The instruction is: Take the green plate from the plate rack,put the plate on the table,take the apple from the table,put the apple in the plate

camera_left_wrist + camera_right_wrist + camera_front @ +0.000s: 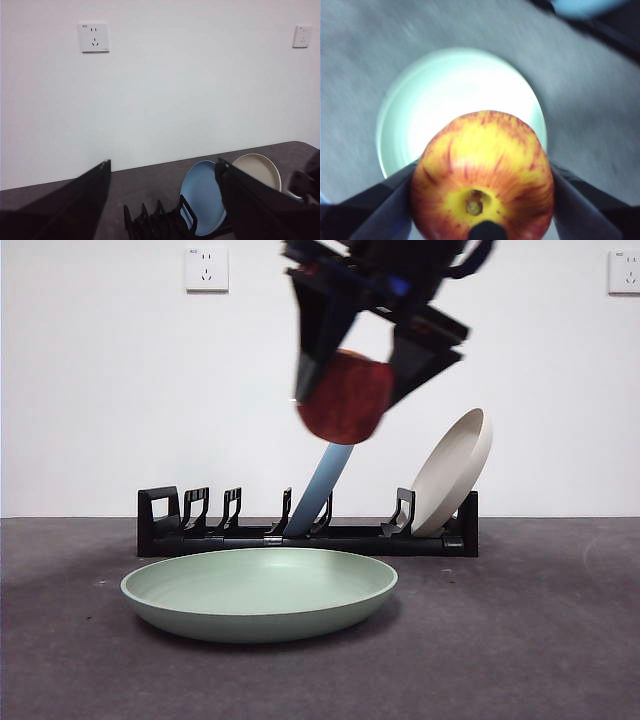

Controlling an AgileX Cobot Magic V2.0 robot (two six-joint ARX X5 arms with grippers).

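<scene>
Apple (345, 397) gripped between the jaws of the right gripper (352, 380), suspended directly above the green plate (259, 591), which lies flat on the table (520, 640) before the plate rack (300, 532). Left gripper (165, 175), jaws apart and empty, faces the rack. No legible writing appears on any object.

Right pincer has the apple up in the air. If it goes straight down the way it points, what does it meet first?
Most likely the green plate: the right pincer holds the apple above it, and the right wrist view looks down into its bowl. Exact centring is unclear because of blur.
</scene>
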